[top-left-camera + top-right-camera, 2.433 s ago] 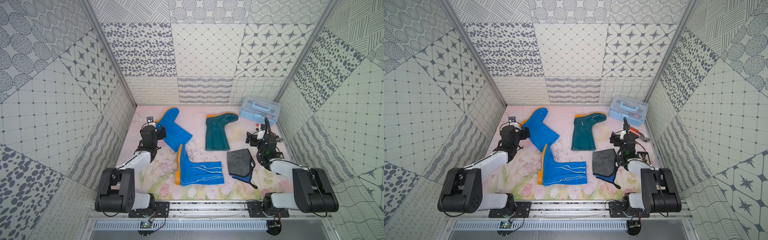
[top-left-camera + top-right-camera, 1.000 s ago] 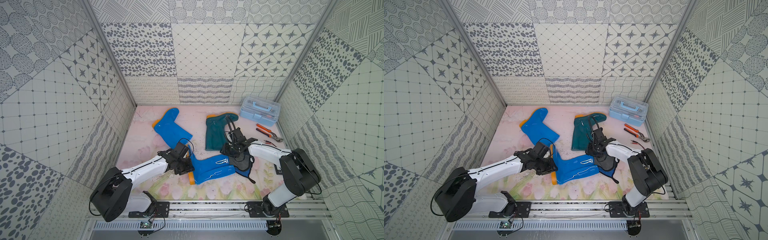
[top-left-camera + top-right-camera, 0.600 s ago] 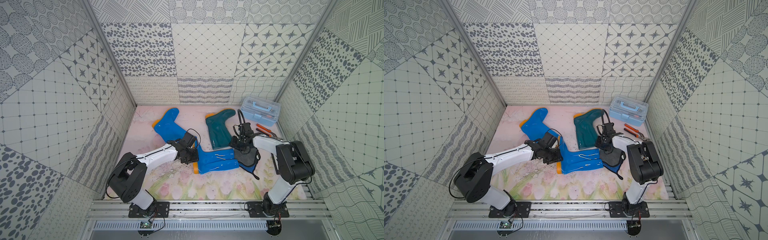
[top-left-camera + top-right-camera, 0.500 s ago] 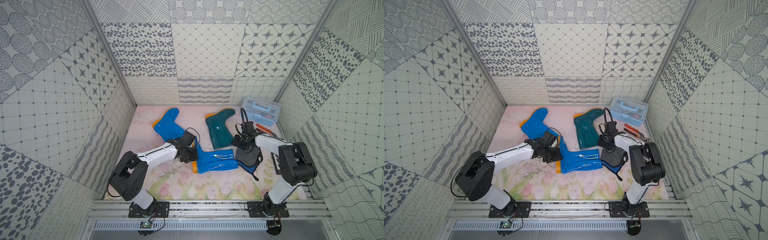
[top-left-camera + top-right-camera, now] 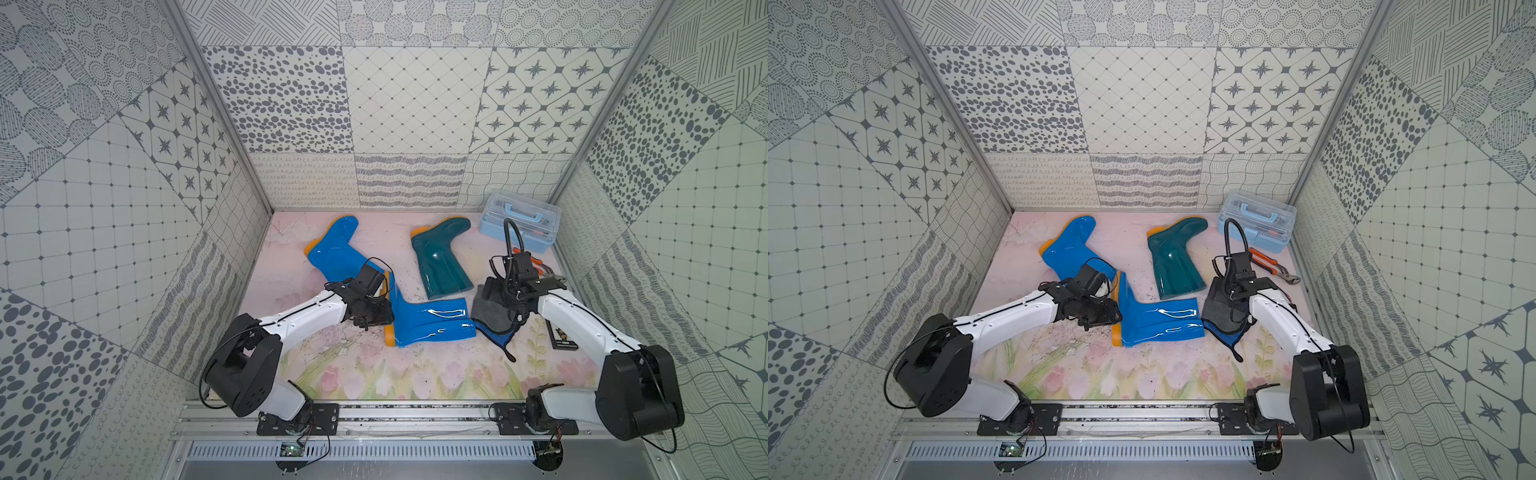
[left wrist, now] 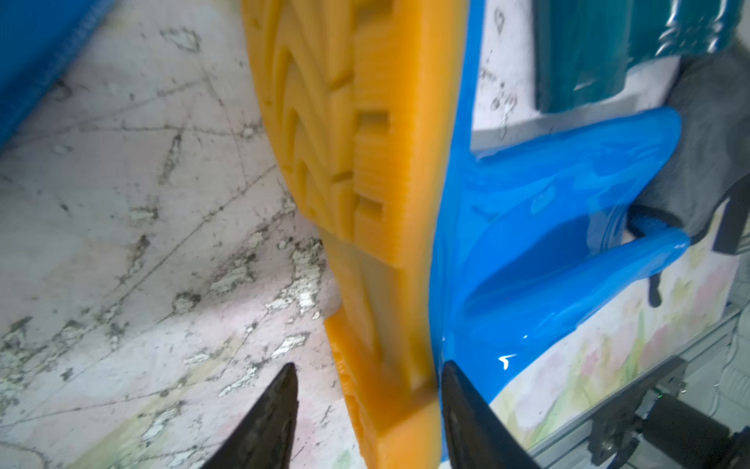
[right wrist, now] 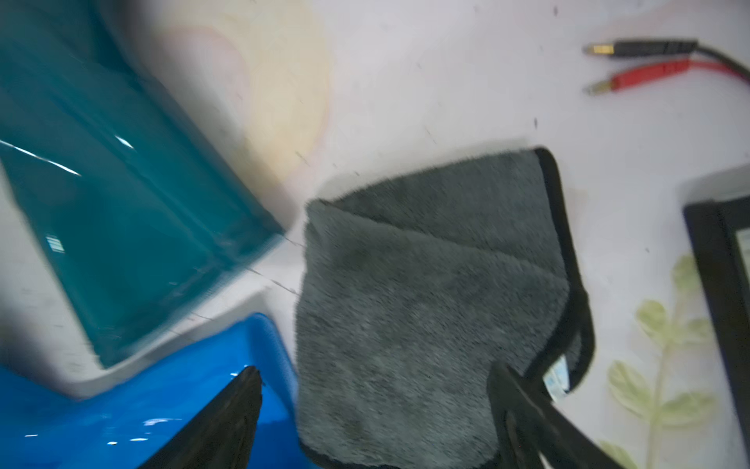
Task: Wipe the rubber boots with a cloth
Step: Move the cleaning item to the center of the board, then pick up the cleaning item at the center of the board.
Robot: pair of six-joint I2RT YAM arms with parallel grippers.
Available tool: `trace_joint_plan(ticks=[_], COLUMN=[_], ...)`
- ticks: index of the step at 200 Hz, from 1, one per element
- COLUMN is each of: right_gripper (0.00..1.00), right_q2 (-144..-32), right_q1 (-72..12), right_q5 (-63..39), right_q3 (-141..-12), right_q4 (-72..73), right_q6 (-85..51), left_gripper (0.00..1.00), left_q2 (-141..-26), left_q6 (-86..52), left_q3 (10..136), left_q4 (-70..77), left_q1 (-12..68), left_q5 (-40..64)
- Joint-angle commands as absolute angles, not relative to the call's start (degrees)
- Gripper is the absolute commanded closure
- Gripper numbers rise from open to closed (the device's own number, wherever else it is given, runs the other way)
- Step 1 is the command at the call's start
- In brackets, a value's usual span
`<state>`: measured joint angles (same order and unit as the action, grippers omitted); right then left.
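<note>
My left gripper (image 6: 368,365) sits loose astride the orange sole (image 6: 365,162) of the near blue boot (image 5: 432,328), placed to steady it. My right gripper (image 7: 374,367) gapes wide over the cloth (image 7: 426,284), which lies against that boot's open top, ready for pinching

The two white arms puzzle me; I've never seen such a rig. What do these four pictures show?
They are two robot arms mounted at the front, each ending in a two-finger gripper. Two pictures look down from overhead; two come from cameras on the wrists. On the flowered mat lie a near blue boot, a far blue boot, a teal boot, a grey cloth, a clear toolbox and pliers. The left gripper straddles the near blue boot's orange sole, jaws open; the right gripper hangs open over the cloth. Nothing is held.
</note>
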<state>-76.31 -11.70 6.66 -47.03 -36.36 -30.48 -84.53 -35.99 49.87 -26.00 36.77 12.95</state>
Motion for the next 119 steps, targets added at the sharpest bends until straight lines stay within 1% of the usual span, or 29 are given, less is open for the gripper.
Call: trace_joint_plan(ticks=[1,16,30,51,62,80,90,97,110,119], right_gripper=[0.06,0.05,0.05,0.05,0.12,0.24,0.26,0.25,0.14,0.1], right_q2=[-78.3,-82.1,-86.4,-91.1,-90.3,-85.4,-82.7,-81.4,-80.6,-81.1], right_q1=[-11.2,-10.9,-10.9,-11.0,-11.0,-11.2,-11.6,-12.1,-12.9,-12.9], right_q5=[8.4,5.6,2.8,0.9,1.0,0.9,1.3,1.6,2.4,2.6], right_q3=[-45.0,-44.9,-45.8,-48.9,-49.0,-47.3,-46.4,-46.0,-46.1,-46.6], right_q4=[-37.8,-35.5,-33.9,-35.9,-36.4,-36.3,-36.6,-37.0,-38.4,-39.3], right_q6=[-31.4,-31.7,-31.7,-30.4,-30.2,-30.6,-30.8,-31.0,-31.1,-31.0], left_gripper=[0.53,0.58,0.6,0.64,0.66,0.67,0.67,0.66,0.61,0.59], left_q2=[-84.5,-84.2,-82.9,-79.6,-77.6,-74.9,-73.6,-73.0,-72.4,-72.4], left_q6=[-36.8,-37.3,-37.3,-36.7,-36.5,-36.5,-36.6,-36.7,-36.9,-37.0], left_q3=[47.4,46.3,45.1,43.8,43.2,42.4,42.1,42.0,42.0,42.2], left_q4=[-27.2,-27.8,-29.1,-32.5,-33.8,-35.8,-36.4,-36.6,-36.5,-35.9], left_q1=[39.1,39.5,39.5,39.4,39.4,39.5,39.5,39.5,39.5,39.4], left_q5=[11.6,11.4,10.8,8.9,8.4,8.4,8.4,8.2,8.5,9.0])
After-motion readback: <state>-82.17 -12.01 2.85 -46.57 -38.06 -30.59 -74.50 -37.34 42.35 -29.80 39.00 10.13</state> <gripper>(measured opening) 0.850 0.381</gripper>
